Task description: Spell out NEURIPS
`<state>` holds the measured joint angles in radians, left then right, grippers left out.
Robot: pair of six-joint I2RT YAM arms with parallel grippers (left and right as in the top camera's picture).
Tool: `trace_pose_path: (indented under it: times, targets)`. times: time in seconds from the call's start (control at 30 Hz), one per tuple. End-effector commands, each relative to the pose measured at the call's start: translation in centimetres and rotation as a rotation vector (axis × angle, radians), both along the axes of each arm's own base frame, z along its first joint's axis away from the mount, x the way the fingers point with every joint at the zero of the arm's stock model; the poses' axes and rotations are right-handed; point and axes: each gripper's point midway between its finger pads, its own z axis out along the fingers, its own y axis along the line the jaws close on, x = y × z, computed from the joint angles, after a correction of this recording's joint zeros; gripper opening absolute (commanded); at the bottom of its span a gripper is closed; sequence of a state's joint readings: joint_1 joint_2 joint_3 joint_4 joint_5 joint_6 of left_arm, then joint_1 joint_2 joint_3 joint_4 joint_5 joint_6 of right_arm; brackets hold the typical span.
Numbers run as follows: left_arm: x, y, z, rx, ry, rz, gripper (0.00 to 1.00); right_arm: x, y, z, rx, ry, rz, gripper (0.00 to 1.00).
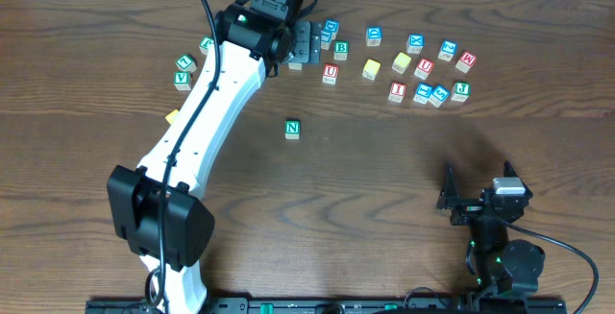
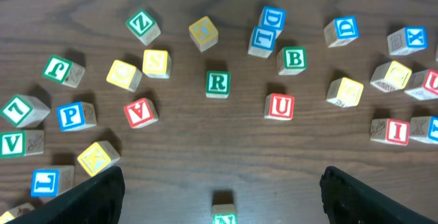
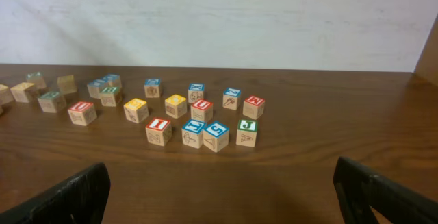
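A green N block [image 1: 293, 130] stands alone mid-table; it also shows at the bottom edge of the left wrist view [image 2: 223, 214]. Letter blocks lie scattered along the far side. In the left wrist view I see a green R [image 2: 217, 83], red U [image 2: 280, 106], blue P [image 2: 76, 116], yellow S [image 2: 156, 63] and red I [image 2: 391, 130]. My left gripper [image 1: 304, 45] is open and empty, above the far blocks, with the green N block showing between its fingers [image 2: 221, 183]. My right gripper [image 1: 478, 199] is open and empty at the front right [image 3: 222, 183].
Other blocks lie among them: a green B [image 2: 292, 59], a red V [image 2: 140, 112], a green Z [image 2: 142, 24]. A cluster with a red I [image 3: 159, 130] and a green J [image 3: 247, 132] sits ahead of the right gripper. A white wall stands behind the table.
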<state>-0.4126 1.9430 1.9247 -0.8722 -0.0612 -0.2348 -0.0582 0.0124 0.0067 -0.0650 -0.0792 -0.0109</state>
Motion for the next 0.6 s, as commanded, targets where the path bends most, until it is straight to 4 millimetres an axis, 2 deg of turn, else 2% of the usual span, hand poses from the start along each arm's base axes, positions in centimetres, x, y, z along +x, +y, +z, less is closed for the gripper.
trace_pose_path:
  times: [0.0,0.27,0.57]
  targets:
    - [0.4,-0.2,0.1,-0.002,-0.013,-0.006,0.90,0.0,0.0,0.0,0.010,-0.001,-0.001,0.99]
    - [0.7,-0.3,-0.6,0.000,-0.004,-0.003,0.90,0.0,0.0,0.0,0.010,-0.001,-0.001,0.99]
    - [1.0,-0.4,-2.4,0.008,0.032,0.005,0.90,0.0,0.0,0.0,0.010,-0.001,-0.001,0.99]
